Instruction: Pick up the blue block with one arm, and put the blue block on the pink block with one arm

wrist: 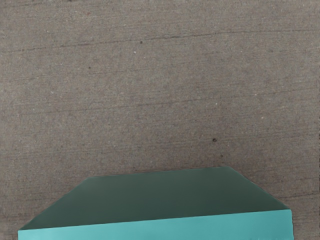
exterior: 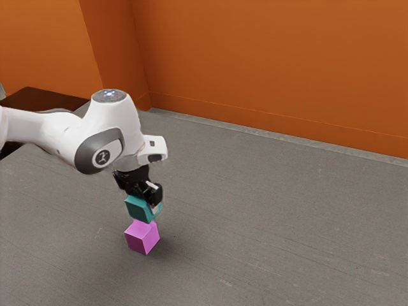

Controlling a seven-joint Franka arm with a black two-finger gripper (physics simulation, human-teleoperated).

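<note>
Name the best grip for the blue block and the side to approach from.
Two opposite side faces of the blue block, from above: it is a flat-sided cube, and its underside must stay free to land on the pink block. The gripper holds it so.

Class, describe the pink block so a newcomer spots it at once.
Follow the white arm down to its black gripper above the grey table. Two blocks are there: the pink block is the lower one, on the table, beneath the blue-green block.

Light: falling soft and even | shadow: pooling faintly below the gripper (exterior: pixel 145 201) | glare: glinting on arm (exterior: pixel 109 95) behind it
</note>
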